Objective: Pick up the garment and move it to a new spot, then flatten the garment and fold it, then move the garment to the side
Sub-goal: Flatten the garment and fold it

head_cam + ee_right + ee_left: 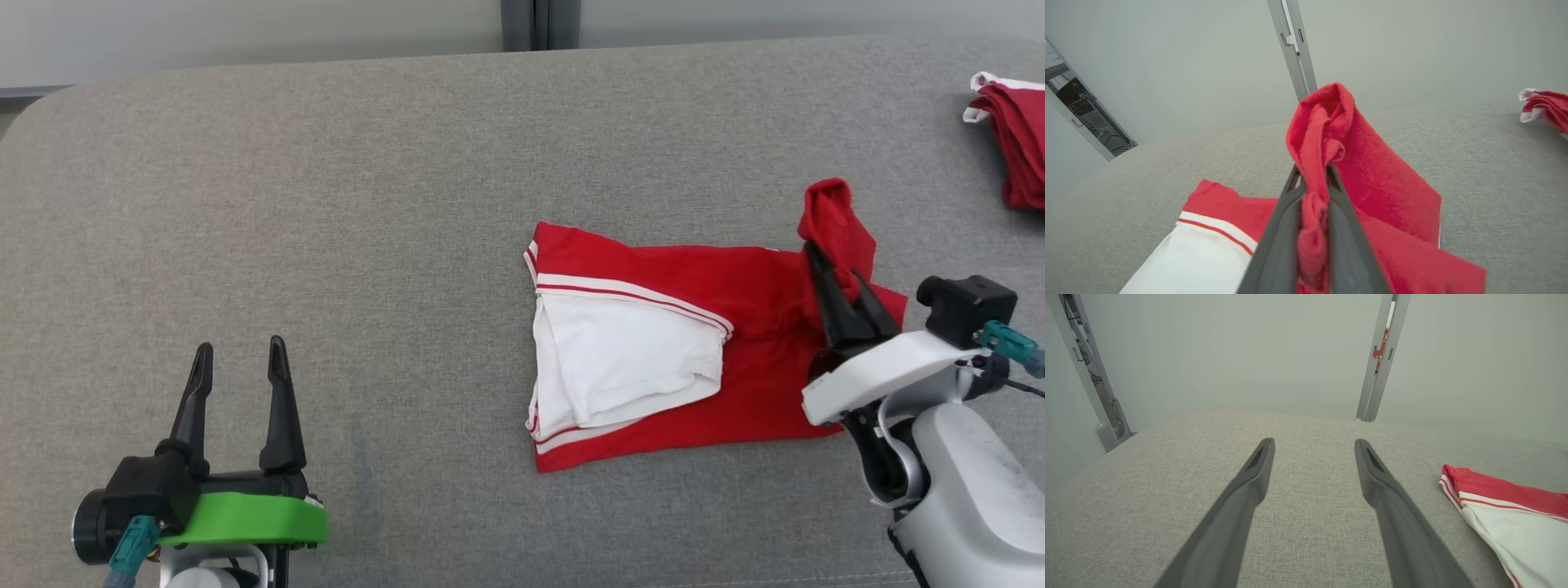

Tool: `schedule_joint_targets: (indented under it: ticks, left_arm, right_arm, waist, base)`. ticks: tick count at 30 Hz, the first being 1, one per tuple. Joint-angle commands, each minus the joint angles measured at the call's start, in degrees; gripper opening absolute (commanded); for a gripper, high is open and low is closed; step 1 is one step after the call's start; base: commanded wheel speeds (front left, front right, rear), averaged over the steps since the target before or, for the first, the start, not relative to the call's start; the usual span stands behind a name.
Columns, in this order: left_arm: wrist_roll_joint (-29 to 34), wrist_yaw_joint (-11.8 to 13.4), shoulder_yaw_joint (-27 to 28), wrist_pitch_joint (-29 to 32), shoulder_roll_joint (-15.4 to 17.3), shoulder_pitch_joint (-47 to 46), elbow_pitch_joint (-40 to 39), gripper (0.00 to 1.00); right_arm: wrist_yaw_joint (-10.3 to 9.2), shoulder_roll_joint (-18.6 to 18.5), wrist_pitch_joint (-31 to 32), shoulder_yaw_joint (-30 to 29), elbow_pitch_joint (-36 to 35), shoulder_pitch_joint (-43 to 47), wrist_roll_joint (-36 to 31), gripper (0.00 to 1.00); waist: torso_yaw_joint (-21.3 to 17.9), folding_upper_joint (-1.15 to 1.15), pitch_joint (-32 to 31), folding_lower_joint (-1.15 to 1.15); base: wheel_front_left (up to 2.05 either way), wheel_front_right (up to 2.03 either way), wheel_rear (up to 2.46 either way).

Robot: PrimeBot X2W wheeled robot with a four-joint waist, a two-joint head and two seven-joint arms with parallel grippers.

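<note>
Head view: the garment (751, 359), red with white trim and a white inner side, lies on the grey cloth-covered worktop (326, 204), right of the middle. Most of it is flat. The left part is turned over so the white side faces up, and the far right corner is lifted off the surface. My right end effector (833, 261) has that raised corner pinched between its fingers. My left end effector (241, 345) hovers at the lower left, well apart from the garment, with its fingers spread wide and nothing in them. A second red garment (1012, 139) sits bunched at the far right edge.

Left wrist view: my left end effector (1314, 445) points across bare worktop (1126, 498), fingers wide apart. The striped edge of the garment (1515, 514) lies off to one side, not touching them.

Right wrist view: my right end effector (1312, 175) is closed narrow on a twisted bunch of the garment (1384, 175), which rises above the fingertips and drapes down to the flat part below. The second red garment (1545, 108) shows in the distance.

I judge I am in the flatten-and-fold part. The garment seems placed and mostly spread out, but the fold is unfinished, and moving it to the side is not yet done.
</note>
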Motion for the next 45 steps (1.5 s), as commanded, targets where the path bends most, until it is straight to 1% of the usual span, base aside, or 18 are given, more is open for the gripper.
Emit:
schedule_joint_targets:
  ticks: [1, 6, 11, 18, 24, 25, 26, 27, 30, 35, 40, 45]
  left_arm:
    - [-0.12, 0.26, -0.30, -0.13, 0.07, -0.55, 0.24, 1.00]
    - [-0.59, 0.51, -2.11, -0.13, 0.08, -1.76, 0.81, 1.00]
    - [-1.10, 0.67, -3.10, -0.14, 0.08, -2.42, 1.23, 1.00]
    - [-1.72, 1.10, -4.28, -0.13, 0.08, -2.97, 1.58, 1.00]
    - [-2.14, 1.41, -5.05, -0.13, 0.08, -3.20, 1.82, 1.00]
    - [-2.19, 1.44, -5.12, -0.14, 0.08, -3.25, 1.87, 1.00]
    - [-2.23, 1.46, -5.22, -0.14, 0.08, -3.29, 1.95, 1.00]
    - [-2.25, 1.54, -5.22, -0.13, 0.08, -3.32, 2.03, 1.00]
    - [-2.24, 1.34, -4.86, -0.13, 0.08, -3.20, 2.34, 1.00]
    - [-1.85, 1.00, -4.58, -0.13, 0.08, -2.57, 2.60, 1.00]
    - [-1.52, 0.73, -4.35, -0.13, 0.09, -1.96, 2.67, 1.00]
    - [-1.11, 0.41, -4.41, -0.13, 0.08, -1.37, 2.80, 1.00]
  right_arm:
    - [-0.08, 0.94, 0.35, 0.32, -0.59, -0.70, -0.43, 0.00]
    - [-0.07, 4.90, 1.85, 2.95, -0.59, -1.84, -1.28, 0.00]
    - [-0.07, 7.94, 2.53, 5.82, 0.49, -3.19, -1.87, 0.00]
    - [-0.07, 10.26, 2.11, 8.97, 2.75, -4.66, -2.03, 0.00]
    - [-0.06, 11.45, 1.10, 10.80, 5.71, -5.81, -1.54, 0.00]
    - [-0.06, 11.55, 0.89, 11.01, 6.02, -5.92, -1.46, 0.51]
    - [-0.06, 11.71, 0.57, 11.32, 6.49, -6.12, -1.35, 0.82]
    - [-0.06, 11.82, 0.20, 11.46, 6.65, -6.36, -1.28, 1.00]
    - [-0.06, 11.29, -1.20, 10.99, 6.15, -7.12, -1.07, 1.00]
    - [-0.06, 7.61, -2.82, 8.13, 2.57, -7.21, -1.96, 1.00]
    - [-0.06, 2.73, -3.40, 2.30, -1.99, -4.32, -2.99, 1.00]
    - [-0.06, -0.10, -3.70, -2.99, -5.77, 0.21, -4.10, 1.00]
  waist:
    - [0.54, 0.00, 0.18, 0.00]
    - [2.25, 0.00, 0.72, 0.00]
    - [3.88, 0.00, 1.21, 0.00]
    - [5.75, 0.00, 1.99, 0.00]
    - [6.38, 0.00, 2.17, 0.00]
    - [6.39, 0.00, 2.15, 0.00]
    - [6.33, 0.00, 2.09, 0.00]
    - [6.24, 0.00, 2.00, 0.00]
    - [5.56, 0.00, 1.30, 0.00]
    - [4.11, 0.00, -0.10, 0.00]
    - [2.40, 0.00, -1.28, 0.00]
    - [0.69, 0.00, -2.37, 0.00]
  base:
    - [0.00, 0.00, 0.00]
    - [0.00, 0.00, 0.00]
    - [0.00, 0.00, 0.00]
    - [0.00, 0.00, 0.00]
    - [0.00, 0.00, 0.00]
    - [0.00, 0.00, 0.00]
    - [0.00, 0.00, 0.00]
    - [0.00, 0.00, 0.00]
    - [0.00, 0.00, 0.00]
    - [0.00, 0.00, 0.00]
    - [0.00, 0.00, 0.00]
    - [0.00, 0.00, 0.00]
